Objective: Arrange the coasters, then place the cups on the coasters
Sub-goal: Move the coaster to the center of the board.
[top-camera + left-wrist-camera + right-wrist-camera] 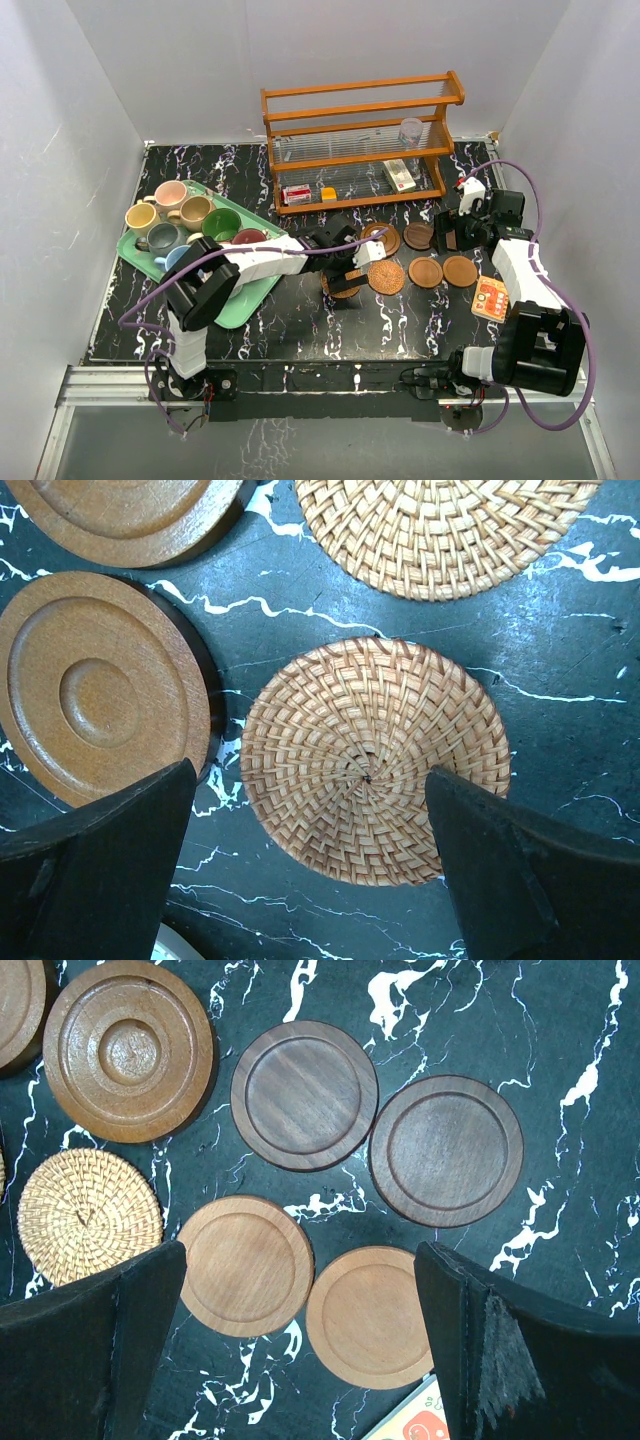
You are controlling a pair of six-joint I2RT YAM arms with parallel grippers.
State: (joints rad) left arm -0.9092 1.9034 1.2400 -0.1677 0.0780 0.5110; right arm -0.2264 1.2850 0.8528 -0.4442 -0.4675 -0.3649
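Several cups, among them pink (172,193), yellow (141,216), tan (195,211) and green (221,224), stand crowded on a green tray (245,300) at the left. Coasters lie loose on the black marbled table right of centre. My left gripper (310,780) hangs open above a woven coaster (375,760), with a ringed wooden coaster (100,685) to its left. My right gripper (300,1255) is open over two light wooden coasters (246,1264) (372,1315); two dark ones (303,1093) (446,1150) lie beyond. Neither gripper holds anything.
A wooden rack (360,140) at the back holds a clear glass tumbler (410,132) and small boxes. An orange square card (490,298) lies near the right arm. White walls close in the table on three sides.
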